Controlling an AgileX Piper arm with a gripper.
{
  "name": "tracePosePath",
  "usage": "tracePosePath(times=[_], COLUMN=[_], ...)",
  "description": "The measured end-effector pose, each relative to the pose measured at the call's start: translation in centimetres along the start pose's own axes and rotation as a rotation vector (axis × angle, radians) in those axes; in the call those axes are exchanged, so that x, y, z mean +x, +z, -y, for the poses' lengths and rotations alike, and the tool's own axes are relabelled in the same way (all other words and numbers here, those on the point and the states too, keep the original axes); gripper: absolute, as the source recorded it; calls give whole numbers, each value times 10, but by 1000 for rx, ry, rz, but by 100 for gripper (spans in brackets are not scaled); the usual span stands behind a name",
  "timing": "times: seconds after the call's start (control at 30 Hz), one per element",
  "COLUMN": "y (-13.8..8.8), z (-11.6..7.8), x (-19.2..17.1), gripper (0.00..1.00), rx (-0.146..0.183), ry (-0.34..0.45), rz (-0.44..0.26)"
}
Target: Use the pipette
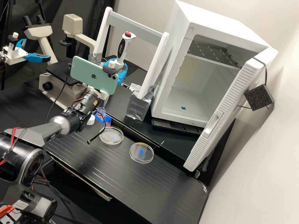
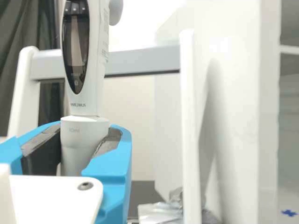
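In the high view my gripper is beside the white rack, its blue fingers closed around the pipette. The pipette stands nearly upright with its red-topped button uppermost; its lower end is hidden behind the phone mounted on the arm. In the wrist view the gripper has its dark pads against both sides of the grey-white pipette, just below the dark display. Two petri dishes lie on the bench: one near the bottle, the other farther right with a blue spot.
The white rack has a foil-wrapped foot. To its right is an open white incubator with its door swung out. A pink-and-blue bottle and white cap are below the arm; a microscope is at left.
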Motion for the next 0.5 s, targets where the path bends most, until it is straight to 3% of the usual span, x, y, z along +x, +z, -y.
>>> tracePosePath(times=[0.17, 0.5], y=[-1, 6], z=[8, 28], x=[-2, 2], gripper=[0, 0], rx=[8, -38], ry=[-12, -36], rz=[-23, -25])
